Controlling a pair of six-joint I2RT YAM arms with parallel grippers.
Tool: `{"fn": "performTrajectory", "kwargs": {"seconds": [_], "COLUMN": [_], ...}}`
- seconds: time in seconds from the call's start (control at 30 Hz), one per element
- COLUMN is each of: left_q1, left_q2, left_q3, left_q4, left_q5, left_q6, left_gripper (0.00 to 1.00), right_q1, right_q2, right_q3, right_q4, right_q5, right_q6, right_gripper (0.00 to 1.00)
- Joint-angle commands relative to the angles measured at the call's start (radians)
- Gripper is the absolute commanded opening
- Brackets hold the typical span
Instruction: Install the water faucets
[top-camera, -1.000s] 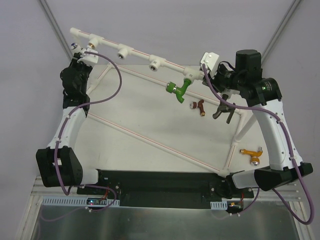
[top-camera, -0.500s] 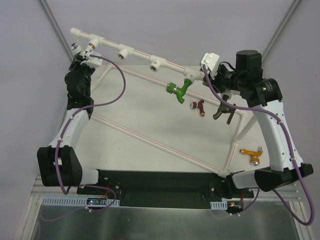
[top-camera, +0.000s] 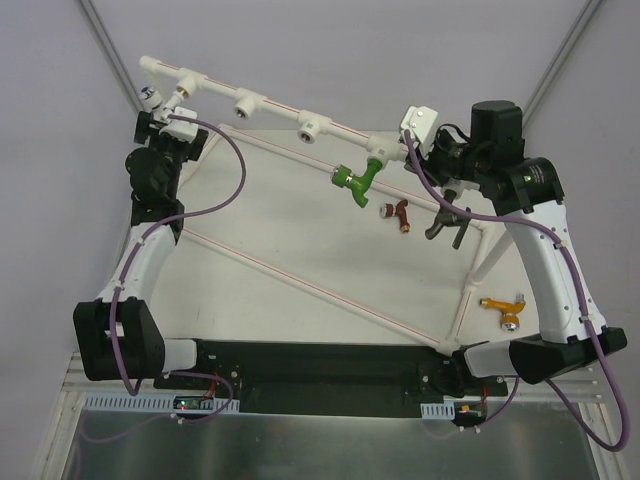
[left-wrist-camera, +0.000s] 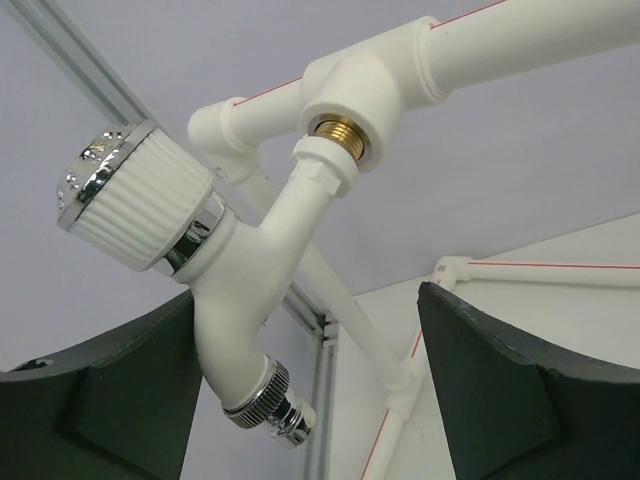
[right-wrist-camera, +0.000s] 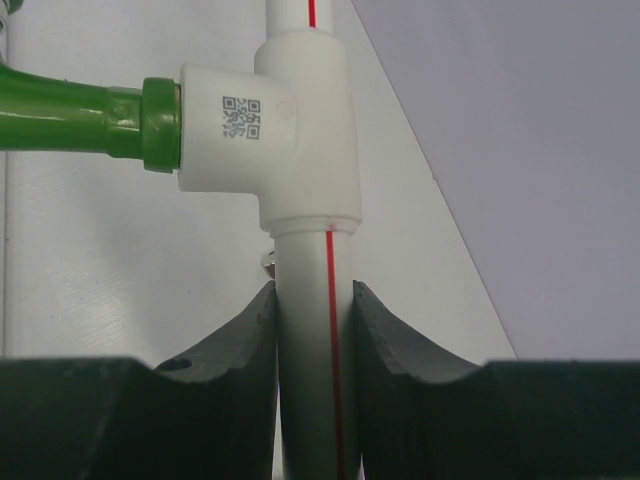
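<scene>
At the far left end of the pipe frame (top-camera: 270, 105), the white faucet (left-wrist-camera: 250, 270) hangs from a tee (left-wrist-camera: 365, 95), its neck meeting the brass socket (left-wrist-camera: 338, 135) and its spout pointing down. The left gripper (left-wrist-camera: 308, 295) stands wide open around it and holds nothing. One finger sits just beside the faucet body, though I cannot tell whether it touches, and the other is well apart. That spread suggests the faucet is seated and carrying its own weight, or that the gripper is lining up for another turn; how deep the thread sits cannot be seen. The right gripper (right-wrist-camera: 313, 290) is clamped on the white pipe (right-wrist-camera: 310, 360) just below the tee that carries the green faucet (right-wrist-camera: 70, 120). This is probably to brace the light frame so it does not twist or slide on the surface (top-camera: 300, 230) while the other arm screws a faucet in. The dark red faucet (top-camera: 401, 213) lies loose inside the frame, and the dark grey faucet is fitted in a tee near the right gripper. The orange faucet (top-camera: 505, 305) lies outside the frame, by the right arm's lower link. At least two sockets between the white and green faucets look empty, but the job seems more than half done.
</scene>
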Motion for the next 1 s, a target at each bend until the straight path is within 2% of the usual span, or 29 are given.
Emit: {"fn": "performTrajectory", "kwargs": {"seconds": [0.0,0.1,0.27,0.5,0.67,0.73,0.77,0.8,0.87,0.97], "left_q1": [0.031,0.082,0.227,0.35,0.45,0.497,0.507,0.52,0.522,0.519], "left_q2": [-0.069,-0.092,-0.111,-0.085,0.05,0.148,0.181,0.233,0.254,0.241], "left_q3": [-0.032,-0.047,-0.07,-0.047,0.049,0.094,0.108,0.137,0.157,0.163], "left_q4": [-0.005,0.002,0.059,0.152,0.333,0.466,0.62,0.672,0.714,0.674], "left_q5": [0.223,0.325,0.54,0.67,0.882,0.971,0.988,0.999,1.001,0.976], "left_q6": [-0.204,-0.339,-0.56,-0.81,-1.045,-1.25,-1.321,-1.431,-1.47,-1.392], "left_gripper": [0.81,0.86,0.89,0.91,0.88,0.83,0.79,0.76,0.75,0.76], "right_q1": [0.025,0.026,0.025,0.026,0.026,0.026,0.026,0.026,0.026,0.026], "right_q2": [-0.019,-0.016,-0.012,-0.015,-0.026,-0.03,-0.032,-0.032,-0.033,-0.035], "right_q3": [0.002,0.002,0.002,-0.003,-0.014,-0.017,-0.02,-0.02,-0.02,-0.018], "right_q4": [0.027,0.026,0.026,0.026,0.026,0.026,0.027,0.027,0.027,0.029], "right_q5": [-0.027,-0.025,-0.021,-0.019,-0.021,-0.019,-0.019,-0.019,-0.021,-0.028], "right_q6": [0.017,0.016,0.013,0.01,0.005,0.005,0.003,0.003,0.005,0.008], "right_gripper": [0.02,0.02,0.02,0.01,0.02,0.02,0.02,0.02,0.02,0.02]}}
